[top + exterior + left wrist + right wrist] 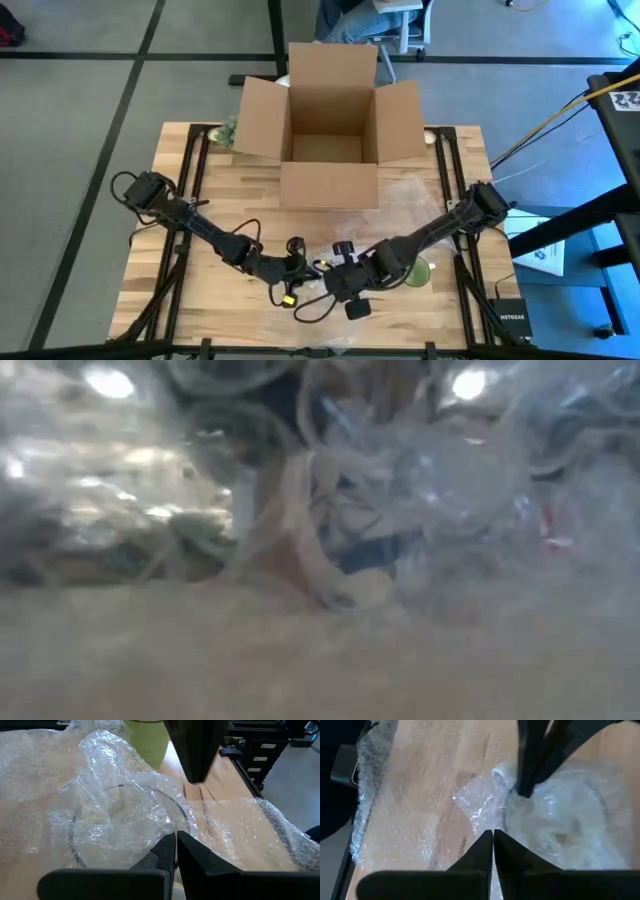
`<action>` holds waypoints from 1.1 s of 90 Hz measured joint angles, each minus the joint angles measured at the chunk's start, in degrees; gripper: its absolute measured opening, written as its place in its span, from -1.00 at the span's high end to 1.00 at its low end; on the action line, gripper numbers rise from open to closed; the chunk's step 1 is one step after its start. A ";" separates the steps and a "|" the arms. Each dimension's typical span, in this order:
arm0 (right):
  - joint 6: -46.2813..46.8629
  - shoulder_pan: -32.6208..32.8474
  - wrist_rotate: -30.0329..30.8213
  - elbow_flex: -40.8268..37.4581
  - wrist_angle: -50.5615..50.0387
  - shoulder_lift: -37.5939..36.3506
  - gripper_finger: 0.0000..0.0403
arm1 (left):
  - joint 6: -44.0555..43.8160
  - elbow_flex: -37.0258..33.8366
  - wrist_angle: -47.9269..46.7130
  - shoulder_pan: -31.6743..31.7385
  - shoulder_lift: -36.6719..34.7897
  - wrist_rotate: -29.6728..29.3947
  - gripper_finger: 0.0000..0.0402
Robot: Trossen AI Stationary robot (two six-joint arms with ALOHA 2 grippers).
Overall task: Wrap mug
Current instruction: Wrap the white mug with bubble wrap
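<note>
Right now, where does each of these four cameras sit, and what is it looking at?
High: overhead, facing down; both arms, cardboard box.
Low: table height, lens smothered by bubble wrap.
Left wrist: left gripper shut on bubble wrap, green mug beyond.
Right wrist: right gripper shut on it.
Both wrist views share that wrap.

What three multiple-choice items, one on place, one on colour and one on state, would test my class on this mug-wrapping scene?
1. Where does the cardboard box stand?
A. table's far edge
B. between the arms
C. on the floor

2. What colour is the mug?
A. red
B. light green
C. black

3. How is the left hand?
A. wide open
B. out of view
C. shut on the bubble wrap

Answers: 1 A, the high view shows it behind both arms; 2 B, the left wrist view shows green; 3 C, its fingers meet, pinching the wrap.
</note>
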 joint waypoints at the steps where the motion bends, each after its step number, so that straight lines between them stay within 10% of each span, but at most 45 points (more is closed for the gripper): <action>1: -0.03 0.00 -0.01 -0.06 0.01 0.00 1.00 | 0.08 0.00 0.00 -0.01 0.00 -0.01 1.00; 49: 6.18 3.02 -3.34 -6.70 4.01 -0.04 1.00 | 1.25 0.00 -0.02 -0.04 0.00 0.11 1.00; 99: 16.93 4.63 6.07 -22.74 32.98 0.00 1.00 | 1.82 -0.02 1.09 -0.28 0.04 0.09 1.00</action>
